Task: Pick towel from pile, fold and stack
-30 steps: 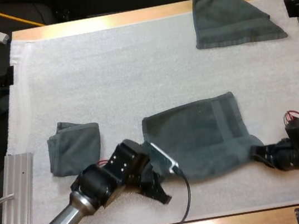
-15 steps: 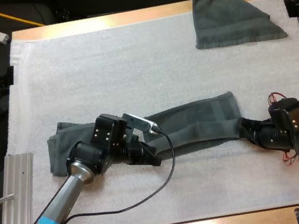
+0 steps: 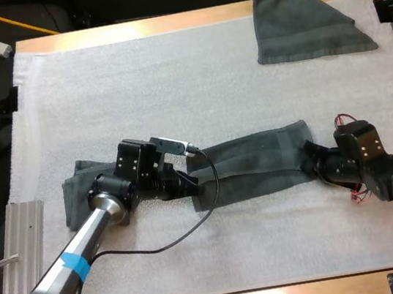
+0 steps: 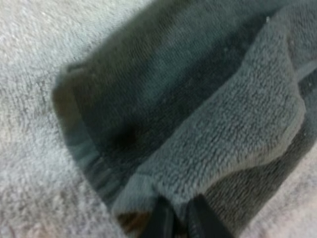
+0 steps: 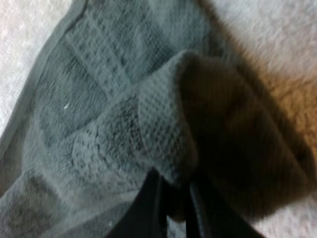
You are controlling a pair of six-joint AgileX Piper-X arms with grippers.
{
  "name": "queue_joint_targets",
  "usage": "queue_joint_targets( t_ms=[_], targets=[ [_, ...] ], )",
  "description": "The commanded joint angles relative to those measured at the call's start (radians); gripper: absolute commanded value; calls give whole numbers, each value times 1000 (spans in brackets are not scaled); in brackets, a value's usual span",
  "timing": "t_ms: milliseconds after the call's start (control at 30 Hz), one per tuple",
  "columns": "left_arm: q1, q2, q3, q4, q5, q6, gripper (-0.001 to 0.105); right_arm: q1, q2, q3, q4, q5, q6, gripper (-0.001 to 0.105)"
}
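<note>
**Two Sets of Fingers Hold One Towel**

The left fingers (image 4: 161, 223) are pinched tight on the left end of the long towel (image 3: 258, 163). The right fingers (image 5: 148, 203) are pinched tight on its right end, where the cloth bunches up in a fat fold. The long towel lies across the white mat (image 3: 172, 84), toward the front. It makes a thin band between the two arms, with one layer on top of another. Near its left end sits a small folded towel (image 3: 76, 191), partly under the left arm. Another towel (image 3: 304, 24) lies flat at the far right corner of the mat, well apart from the others. The mat covers the wooden counter (image 3: 163, 23). A ribbed metal bar (image 3: 24, 254) rests beside the mat's front left edge.
</note>
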Motion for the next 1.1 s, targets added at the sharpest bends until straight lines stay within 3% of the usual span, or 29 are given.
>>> queue_joint_targets(
  t_ms=[0, 200, 333, 400, 500, 533, 600, 833, 1067],
  targets=[
    [6, 18, 0, -33, -8, -12, 0, -8, 34, -3, -46, 31, 22, 0],
    [3, 27, -2, -64, -8, -19, 3, -6, 44, -7, -73, 48, 24, 1],
    [1, 36, -1, -100, -4, -35, 28, -6, 48, -12, -135, 44, 29, 4],
    [2, 35, -1, -120, -4, -42, 42, -5, 50, -11, -182, 41, 39, 17],
    [1, 33, -1, -154, -1, -57, 56, -7, 59, -11, -255, 39, 54, 45],
    [0, 34, -3, -166, 1, -60, 58, -6, 57, -13, -278, 38, 55, 54],
    [2, 32, -4, -198, 7, -70, 58, -7, 59, -14, -335, 39, 57, 60],
    [6, 36, -42, -234, 51, -91, 58, -7, 57, -13, -458, -14, 44, 58],
    [6, 11, -86, -207, 69, -84, 60, -5, 27, -13, -468, -69, -33, 58]
  ],
)
